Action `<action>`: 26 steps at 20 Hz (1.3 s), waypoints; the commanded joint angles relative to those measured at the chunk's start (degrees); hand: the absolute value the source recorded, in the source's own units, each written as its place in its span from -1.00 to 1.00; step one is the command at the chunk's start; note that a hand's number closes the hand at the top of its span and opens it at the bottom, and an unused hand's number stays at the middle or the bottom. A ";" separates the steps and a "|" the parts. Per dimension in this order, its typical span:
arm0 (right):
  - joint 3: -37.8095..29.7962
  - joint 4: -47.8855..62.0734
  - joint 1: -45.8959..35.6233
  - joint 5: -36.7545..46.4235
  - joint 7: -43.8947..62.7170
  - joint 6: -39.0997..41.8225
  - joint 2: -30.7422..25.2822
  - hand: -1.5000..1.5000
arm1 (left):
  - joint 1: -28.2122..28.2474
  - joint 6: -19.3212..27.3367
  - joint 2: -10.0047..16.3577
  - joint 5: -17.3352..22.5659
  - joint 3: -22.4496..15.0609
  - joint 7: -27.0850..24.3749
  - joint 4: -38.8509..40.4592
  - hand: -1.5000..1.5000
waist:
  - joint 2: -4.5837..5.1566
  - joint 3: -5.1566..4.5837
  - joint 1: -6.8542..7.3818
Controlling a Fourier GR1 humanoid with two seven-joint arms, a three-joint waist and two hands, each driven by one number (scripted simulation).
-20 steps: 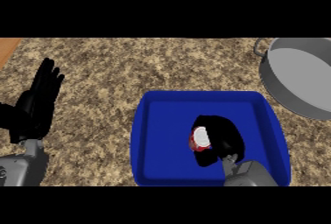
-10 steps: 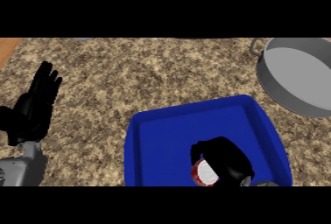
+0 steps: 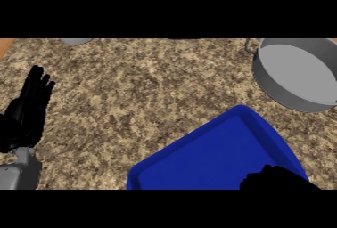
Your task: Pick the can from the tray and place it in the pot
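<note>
Barely shown right robot hand (image 3: 276,179): black shape over the tray's near right corner, cut off below; its grip could not be told.
Can: hidden, could not be made out.
Tray (image 3: 217,153): blue, skewed on the worktop (image 3: 145,89), near part cut off.
Pot (image 3: 299,62): beyond the tray's right side, apart, cropped.
Left robot hand (image 3: 30,113): well left of the tray, fingers straight, holding nothing.

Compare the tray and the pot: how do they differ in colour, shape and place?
The tray is blue; the pot is grey. The tray is angular and shallow; the pot is round and deeper. The tray lies at the lower edge; the pot at upper right. Both rest on the counter.
</note>
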 commanded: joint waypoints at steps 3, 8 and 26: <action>-20.51 -6.33 7.46 -16.43 -7.91 -6.76 -1.97 1.00 | 1.03 0.51 0.29 -0.23 0.25 1.06 -2.32 0.00 | 0.03 -0.01 -0.69; -38.53 -2.50 10.35 -29.13 -12.27 -8.38 -1.04 1.00 | 2.90 -1.97 0.89 1.12 1.32 -1.55 -0.64 0.00 | 0.26 -0.13 0.22; -48.68 41.47 -18.30 -40.89 -11.63 7.61 -10.19 1.00 | -4.57 -3.10 0.12 0.28 0.19 2.81 -0.09 0.00 | 1.10 -0.17 5.14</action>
